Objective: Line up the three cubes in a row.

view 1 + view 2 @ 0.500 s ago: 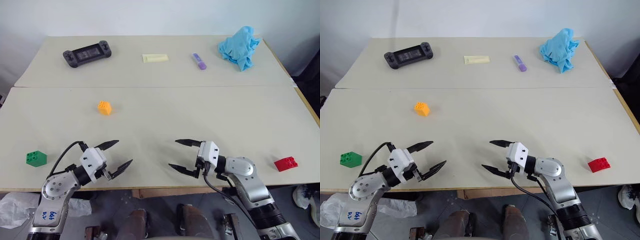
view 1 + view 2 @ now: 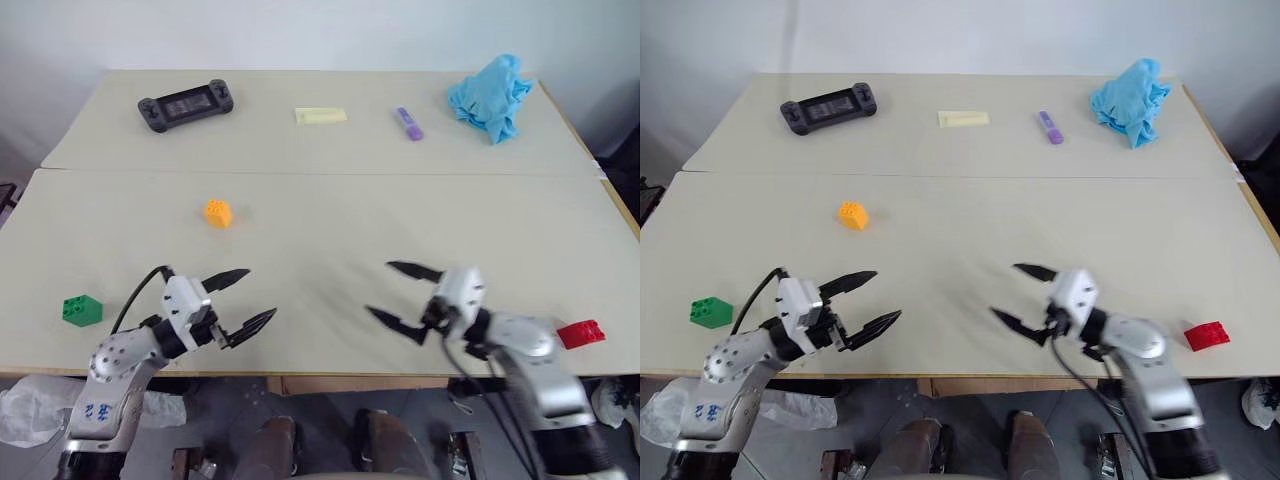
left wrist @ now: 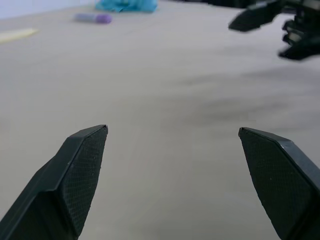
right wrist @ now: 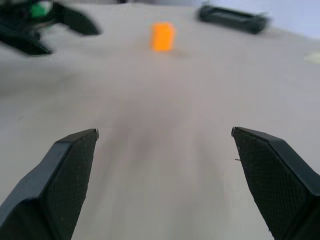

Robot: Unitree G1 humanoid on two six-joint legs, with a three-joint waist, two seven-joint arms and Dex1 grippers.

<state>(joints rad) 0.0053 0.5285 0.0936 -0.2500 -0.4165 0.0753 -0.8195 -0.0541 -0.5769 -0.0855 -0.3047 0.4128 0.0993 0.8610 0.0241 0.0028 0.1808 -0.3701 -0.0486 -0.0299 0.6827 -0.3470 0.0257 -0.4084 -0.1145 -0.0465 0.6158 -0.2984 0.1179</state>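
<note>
Work has not really begun: left gripper (image 2: 248, 297) and right gripper (image 2: 400, 296) hang wide open and empty, while green cube (image 2: 81, 310), orange cube (image 2: 217, 213) and red cube (image 2: 581, 334) sit far apart, so one gripper probably must reach for a cube next.

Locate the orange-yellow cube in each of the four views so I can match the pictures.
Left eye view: orange-yellow cube on the near table, left of centre, beyond the left hand.
Right eye view: same spot, beyond the left hand.
Left wrist view: not in this picture.
Right wrist view: upper middle, beyond the open fingers.
Shared landmark: the black game controller, on the far table behind the cube, also seen in the right wrist view.
</note>
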